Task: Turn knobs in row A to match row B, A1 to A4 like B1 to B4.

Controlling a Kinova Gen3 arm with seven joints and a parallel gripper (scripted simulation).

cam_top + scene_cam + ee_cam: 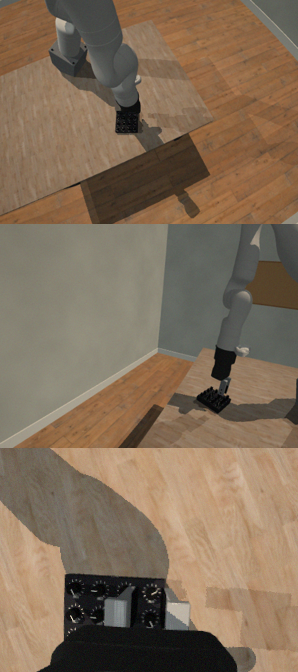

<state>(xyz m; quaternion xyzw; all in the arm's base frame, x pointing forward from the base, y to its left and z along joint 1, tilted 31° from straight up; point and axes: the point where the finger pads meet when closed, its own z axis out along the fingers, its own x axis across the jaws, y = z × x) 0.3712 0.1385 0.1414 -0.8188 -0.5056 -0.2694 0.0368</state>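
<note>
Now claw [144,611] is spread part-way w/ nothing pinched, fingers straddling a knob on knob box [127,122].

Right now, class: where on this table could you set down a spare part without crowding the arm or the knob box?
Bare stretches of the table lie between the knob box and the table's long edges, and beyond the box toward the far corner. It is crowded around the arm's pedestal, and at the box itself, where the hand straddles a knob.

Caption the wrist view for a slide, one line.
Hand low over the black knob box on the wooden table, its grey fingers flanking one knob in the box's edge row.
</note>
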